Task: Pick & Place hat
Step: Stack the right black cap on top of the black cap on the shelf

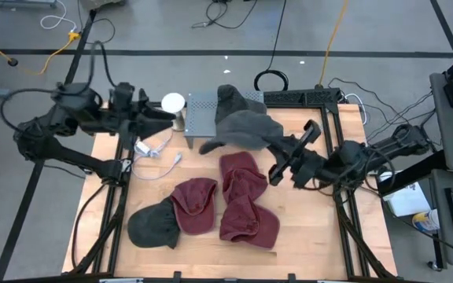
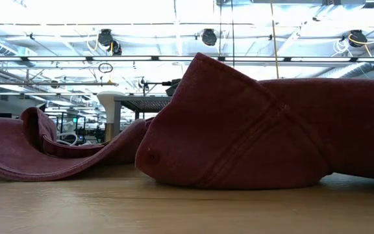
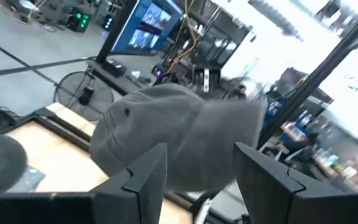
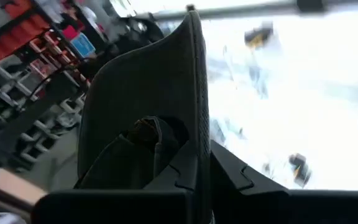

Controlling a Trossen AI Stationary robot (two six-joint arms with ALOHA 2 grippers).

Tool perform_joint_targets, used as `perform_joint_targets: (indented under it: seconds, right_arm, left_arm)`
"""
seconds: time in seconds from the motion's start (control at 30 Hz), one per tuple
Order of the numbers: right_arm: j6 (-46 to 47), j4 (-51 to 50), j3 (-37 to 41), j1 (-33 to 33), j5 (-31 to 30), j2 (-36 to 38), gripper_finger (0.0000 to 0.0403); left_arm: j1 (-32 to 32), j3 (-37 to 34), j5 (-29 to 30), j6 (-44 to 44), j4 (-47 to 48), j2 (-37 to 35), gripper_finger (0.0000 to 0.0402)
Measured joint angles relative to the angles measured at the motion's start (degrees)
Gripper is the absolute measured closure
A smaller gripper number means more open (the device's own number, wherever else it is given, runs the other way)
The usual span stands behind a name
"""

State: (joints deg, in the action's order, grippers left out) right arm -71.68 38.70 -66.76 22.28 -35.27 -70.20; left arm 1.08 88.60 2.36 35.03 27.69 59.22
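A grey hat (image 1: 242, 127) hangs in the air over the table's far middle, next to a grey perforated stand (image 1: 199, 114). My right gripper (image 1: 278, 153) is shut on the hat's right-hand side. A darker grey hat (image 1: 230, 98) rests on the stand. My left gripper (image 1: 160, 114) stands open at the far left, pointing toward the held hat (image 3: 179, 134) and touching nothing. Three red hats (image 1: 242, 185) (image 1: 195, 206) (image 1: 252, 224) and a dark grey hat (image 1: 152, 226) lie on the wooden table (image 1: 313, 236). My right gripper pinches the grey hat's stitched edge (image 4: 194, 118) between its two fingers, coming from the table's right and slanting upward. The hat is lifted clear of the table and spreads away from the fingers toward the stand. Crumpled cloth (image 4: 148, 134) shows beside the fingers.
A white round object (image 1: 173, 102) stands left of the stand, and a white cable (image 1: 154, 149) lies before it. The red hats (image 2: 239, 130) fill the near middle of the table. Black frame rails (image 1: 120, 196) run along both sides.
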Motion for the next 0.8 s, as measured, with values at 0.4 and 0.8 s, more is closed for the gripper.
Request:
perform_joint_targets:
  seconds: [0.4, 0.8]
  right_arm:
    - [-25.0, 13.2, 0.0, -1.0, 8.5, -4.8, 0.0392]
    - [-35.6, 13.8, 0.0, -0.9, 10.0, -4.7, 0.0392]
  left_arm:
    - [0.0, 0.0, -8.4, 21.8, -2.5, 1.1, 0.0215]
    - [0.1, 0.0, -14.8, 40.3, -4.9, 6.3, 0.0215]
